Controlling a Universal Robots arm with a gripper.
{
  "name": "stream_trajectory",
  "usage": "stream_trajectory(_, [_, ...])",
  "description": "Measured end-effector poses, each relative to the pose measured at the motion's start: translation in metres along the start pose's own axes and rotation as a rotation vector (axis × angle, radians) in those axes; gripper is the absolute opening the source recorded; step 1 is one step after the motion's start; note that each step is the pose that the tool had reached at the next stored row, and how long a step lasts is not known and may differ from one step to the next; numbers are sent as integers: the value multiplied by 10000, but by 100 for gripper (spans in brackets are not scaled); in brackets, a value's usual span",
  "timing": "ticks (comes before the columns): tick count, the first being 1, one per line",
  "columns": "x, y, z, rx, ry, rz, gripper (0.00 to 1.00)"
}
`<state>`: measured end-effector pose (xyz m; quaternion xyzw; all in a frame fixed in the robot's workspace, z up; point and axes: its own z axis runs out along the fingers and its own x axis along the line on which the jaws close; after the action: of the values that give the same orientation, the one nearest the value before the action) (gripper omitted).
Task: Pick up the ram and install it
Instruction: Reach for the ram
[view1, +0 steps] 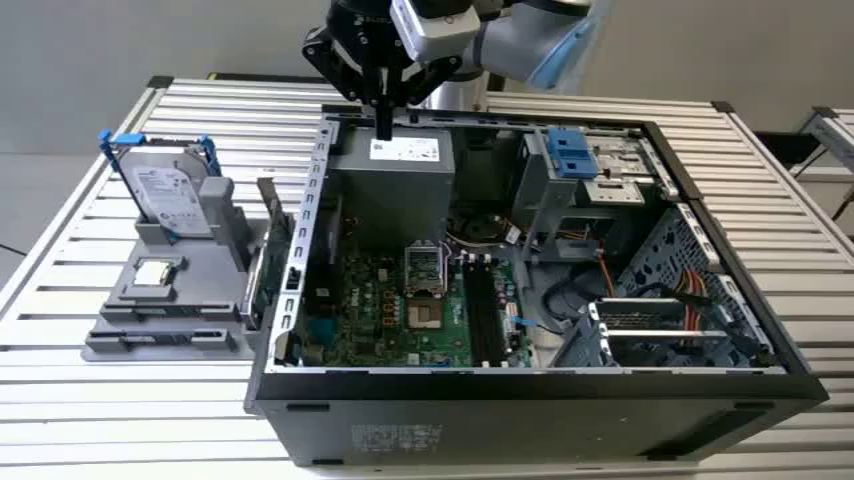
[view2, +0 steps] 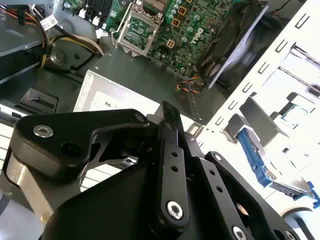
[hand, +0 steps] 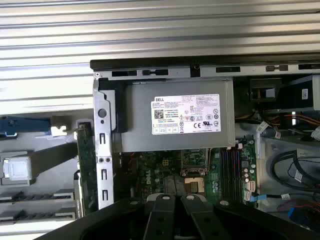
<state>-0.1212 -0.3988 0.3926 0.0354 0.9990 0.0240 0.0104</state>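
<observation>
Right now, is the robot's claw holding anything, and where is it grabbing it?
Nothing is held. The gripper hangs shut above the grey power supply, with nothing between its fingers.

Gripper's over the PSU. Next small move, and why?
Probably shift toward the exterior view's left, over the gray parts fixture outside the case. The gripper hangs above the power supply with no ram in it, and the motherboard's black slots look empty, so pickup seems undone.
</observation>
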Motion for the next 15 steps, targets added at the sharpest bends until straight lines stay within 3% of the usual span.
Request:
stream_trajectory(10, [0, 0, 0, 0, 0, 0, 0])
stream_trajectory(15, [35, -2, -1, 1, 0, 0, 0])
